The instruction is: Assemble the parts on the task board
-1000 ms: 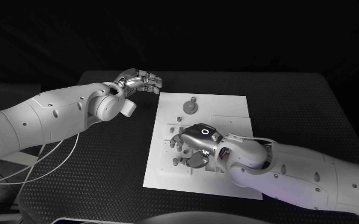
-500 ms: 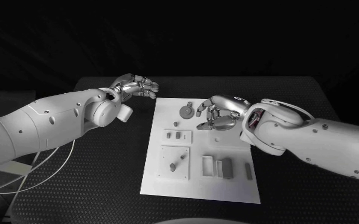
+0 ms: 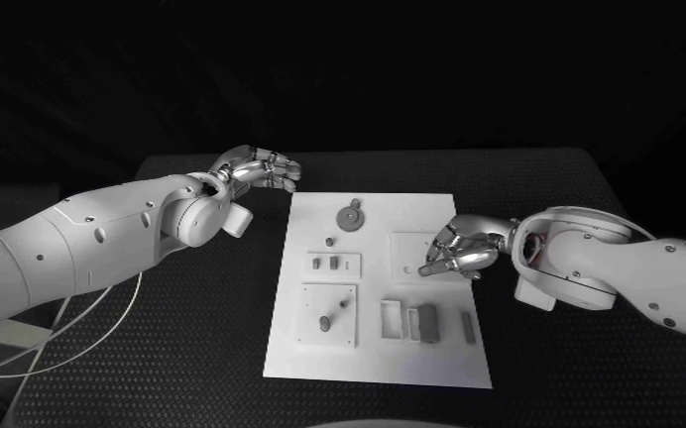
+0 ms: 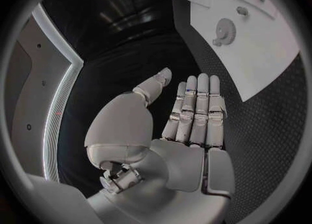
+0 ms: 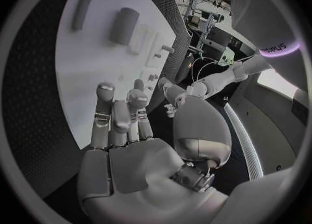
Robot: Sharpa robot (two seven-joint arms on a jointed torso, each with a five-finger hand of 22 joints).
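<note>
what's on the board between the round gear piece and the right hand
In the head view, only bare white task board lies between the round gear piece and the right hand, with a faint square outline near the hand.

Dim, dark surroundings; the white task board [image 3: 379, 289] stands out brightly; wrist views bend strongly toward their rims.
</note>
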